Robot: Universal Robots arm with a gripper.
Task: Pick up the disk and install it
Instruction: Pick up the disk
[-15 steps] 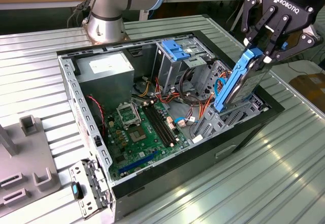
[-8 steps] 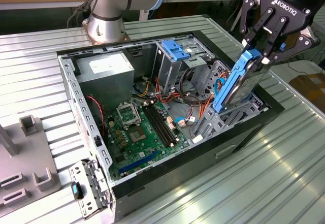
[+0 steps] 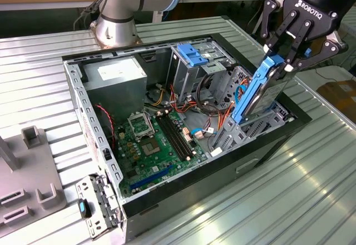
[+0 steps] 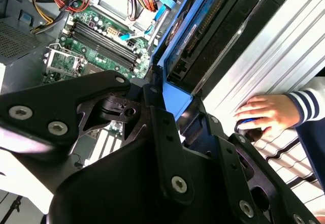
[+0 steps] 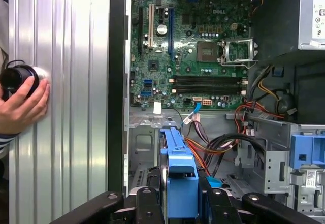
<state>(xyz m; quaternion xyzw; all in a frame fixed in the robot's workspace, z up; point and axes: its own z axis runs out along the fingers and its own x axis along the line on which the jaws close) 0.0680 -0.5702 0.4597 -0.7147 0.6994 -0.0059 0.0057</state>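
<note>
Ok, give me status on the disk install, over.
Gripper shut on the disk. Disk on edge, tilted, lower end at the drive bay. Person's hand on table beside case, clear of the disk.

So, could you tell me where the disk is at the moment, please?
The disk is at the exterior view's right, held steeply tilted between the jaws of the gripper, its lower end over the drive bay of the open computer case.

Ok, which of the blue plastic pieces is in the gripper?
The blue-railed disk, clamped in the gripper and tilted steeply over the case edge at the exterior view's right. The other blue piece, the latch, sits atop the metal cage, untouched.
</note>
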